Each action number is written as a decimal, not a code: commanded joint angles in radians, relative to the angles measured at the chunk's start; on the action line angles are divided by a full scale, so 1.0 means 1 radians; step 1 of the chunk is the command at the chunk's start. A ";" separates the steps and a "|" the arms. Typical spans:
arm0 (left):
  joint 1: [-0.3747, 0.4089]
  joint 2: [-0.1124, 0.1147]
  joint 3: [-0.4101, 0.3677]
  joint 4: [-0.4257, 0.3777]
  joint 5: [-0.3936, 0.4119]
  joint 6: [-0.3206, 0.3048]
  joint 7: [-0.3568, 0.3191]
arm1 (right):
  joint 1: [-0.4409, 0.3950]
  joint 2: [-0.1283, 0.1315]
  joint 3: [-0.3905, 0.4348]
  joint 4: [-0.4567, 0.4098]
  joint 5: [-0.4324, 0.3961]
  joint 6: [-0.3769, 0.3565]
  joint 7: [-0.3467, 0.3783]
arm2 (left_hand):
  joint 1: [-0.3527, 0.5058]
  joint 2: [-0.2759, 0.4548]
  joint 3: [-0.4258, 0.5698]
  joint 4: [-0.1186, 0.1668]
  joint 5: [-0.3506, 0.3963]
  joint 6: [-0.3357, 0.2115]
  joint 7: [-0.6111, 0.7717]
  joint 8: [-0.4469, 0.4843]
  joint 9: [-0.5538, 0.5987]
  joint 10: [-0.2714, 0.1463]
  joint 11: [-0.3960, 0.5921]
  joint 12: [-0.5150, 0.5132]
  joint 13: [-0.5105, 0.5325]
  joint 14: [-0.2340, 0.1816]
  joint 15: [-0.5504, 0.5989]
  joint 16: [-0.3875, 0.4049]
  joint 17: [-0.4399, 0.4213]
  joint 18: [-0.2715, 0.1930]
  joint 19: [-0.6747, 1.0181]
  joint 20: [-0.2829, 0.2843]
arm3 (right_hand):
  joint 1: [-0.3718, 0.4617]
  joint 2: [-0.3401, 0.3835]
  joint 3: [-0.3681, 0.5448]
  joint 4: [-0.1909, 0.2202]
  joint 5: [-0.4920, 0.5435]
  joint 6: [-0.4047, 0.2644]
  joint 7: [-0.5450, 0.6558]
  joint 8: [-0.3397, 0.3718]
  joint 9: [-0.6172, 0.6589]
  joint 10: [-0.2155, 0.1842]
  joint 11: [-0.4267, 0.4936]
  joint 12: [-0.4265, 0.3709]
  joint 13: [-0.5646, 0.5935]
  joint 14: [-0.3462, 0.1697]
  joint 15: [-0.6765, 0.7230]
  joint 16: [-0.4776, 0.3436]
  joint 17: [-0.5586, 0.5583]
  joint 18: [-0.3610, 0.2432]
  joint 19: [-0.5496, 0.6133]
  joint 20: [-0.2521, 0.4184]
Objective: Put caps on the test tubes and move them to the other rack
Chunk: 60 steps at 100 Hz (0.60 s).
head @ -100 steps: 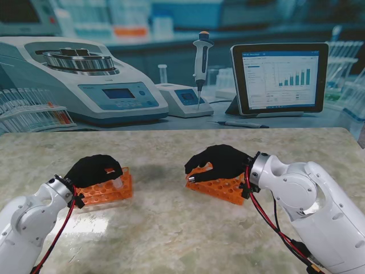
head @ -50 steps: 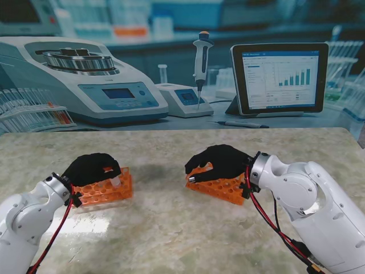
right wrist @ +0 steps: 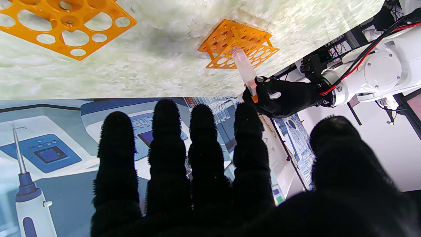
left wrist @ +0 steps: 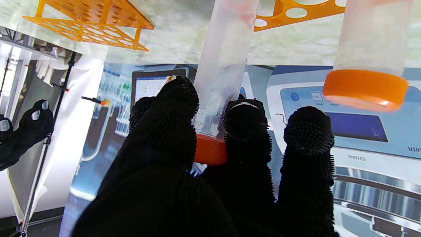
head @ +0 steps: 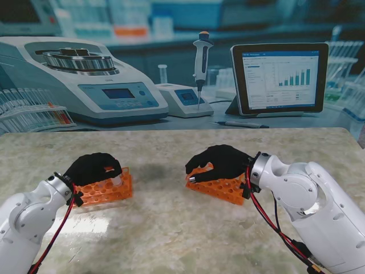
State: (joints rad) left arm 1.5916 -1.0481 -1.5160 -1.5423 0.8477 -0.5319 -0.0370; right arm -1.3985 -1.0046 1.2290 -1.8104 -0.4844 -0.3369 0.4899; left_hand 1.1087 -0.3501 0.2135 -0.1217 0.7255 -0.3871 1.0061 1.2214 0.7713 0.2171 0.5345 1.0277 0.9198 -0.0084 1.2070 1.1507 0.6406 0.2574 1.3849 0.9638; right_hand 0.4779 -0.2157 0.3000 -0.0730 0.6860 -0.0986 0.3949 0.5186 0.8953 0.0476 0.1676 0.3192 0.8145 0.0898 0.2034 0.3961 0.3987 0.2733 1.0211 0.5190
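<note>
**Left robot hand grips capped tube at left rack; right hand idle over right rack**

Counter (head: 182,228) carries two orange racks, well apart, so each arm works its own side. Left rack (head: 105,190) sits under the left robot hand (head: 91,168); right rack (head: 219,187) under the right robot hand (head: 219,161).

Left robot hand clamps a test tube (left wrist: 227,59) near its cap end, fingertips (left wrist: 245,115) pinching either side of the orange cap (left wrist: 210,149). Tube's other end points into the rack, probably mid-lift for transfer. A second capped tube (left wrist: 371,42) stands just beside it.

Right robot hand holds nothing, fingers spread; likely waiting to receive or steady its rack.
</note>
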 commanded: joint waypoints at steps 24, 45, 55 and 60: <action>-0.006 -0.001 0.021 0.031 -0.001 0.016 0.009 | -0.006 0.000 -0.004 -0.002 -0.001 0.004 0.002 | 0.182 0.222 0.349 0.086 0.098 0.150 0.229 0.040 0.156 -0.215 0.192 0.030 -0.034 -0.056 0.002 0.015 -0.009 0.036 -0.006 0.048 | 0.003 0.042 -0.014 0.024 0.007 0.003 -0.005 0.006 -0.010 -0.014 0.000 0.007 -0.027 -0.002 0.002 -0.013 -0.019 0.029 0.008 0.013; -0.005 -0.002 0.027 0.033 -0.015 0.026 0.002 | -0.009 0.000 -0.003 -0.004 -0.002 0.007 0.002 | 0.182 0.221 0.351 0.087 0.097 0.150 0.228 0.039 0.157 -0.214 0.191 0.029 -0.031 -0.057 0.002 0.015 -0.002 0.036 -0.003 0.048 | 0.003 0.042 -0.015 0.024 0.006 0.003 -0.005 0.006 -0.009 -0.016 0.000 0.007 -0.028 -0.002 0.002 -0.013 -0.019 0.029 0.008 0.013; 0.008 -0.001 0.018 0.012 -0.035 0.031 -0.023 | -0.009 0.000 -0.003 -0.004 -0.002 0.007 0.002 | 0.182 0.219 0.353 0.087 0.096 0.151 0.228 0.039 0.161 -0.214 0.191 0.028 -0.023 -0.061 0.002 0.012 0.010 0.033 0.002 0.047 | 0.002 0.042 -0.015 0.024 0.007 0.003 -0.005 0.006 -0.010 -0.015 0.000 0.007 -0.028 -0.001 0.002 -0.013 -0.019 0.029 0.008 0.013; 0.015 0.001 0.013 -0.002 -0.039 0.033 -0.041 | -0.008 0.000 -0.004 -0.004 -0.002 0.007 0.002 | 0.182 0.219 0.353 0.087 0.096 0.151 0.228 0.039 0.162 -0.214 0.191 0.028 -0.022 -0.062 0.002 0.012 0.010 0.034 0.002 0.046 | 0.004 0.042 -0.015 0.024 0.006 0.004 -0.005 0.006 -0.010 -0.015 0.000 0.007 -0.027 -0.002 0.002 -0.013 -0.019 0.029 0.008 0.013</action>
State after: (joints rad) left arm 1.5857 -1.0493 -1.4998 -1.5267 0.8034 -0.5048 -0.0517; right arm -1.4008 -1.0045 1.2285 -1.8101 -0.4857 -0.3350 0.4888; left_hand 1.1087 -0.3466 0.2136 -0.1216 0.7255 -0.3871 1.0064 1.2214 0.7713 0.2171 0.5345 1.0277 0.9197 -0.0084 1.2120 1.1510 0.6395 0.2574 1.3847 0.9644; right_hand 0.4779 -0.2157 0.2998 -0.0730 0.6860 -0.0980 0.3949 0.5186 0.8953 0.0476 0.1676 0.3192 0.8145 0.0898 0.2033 0.3961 0.3987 0.2733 1.0211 0.5190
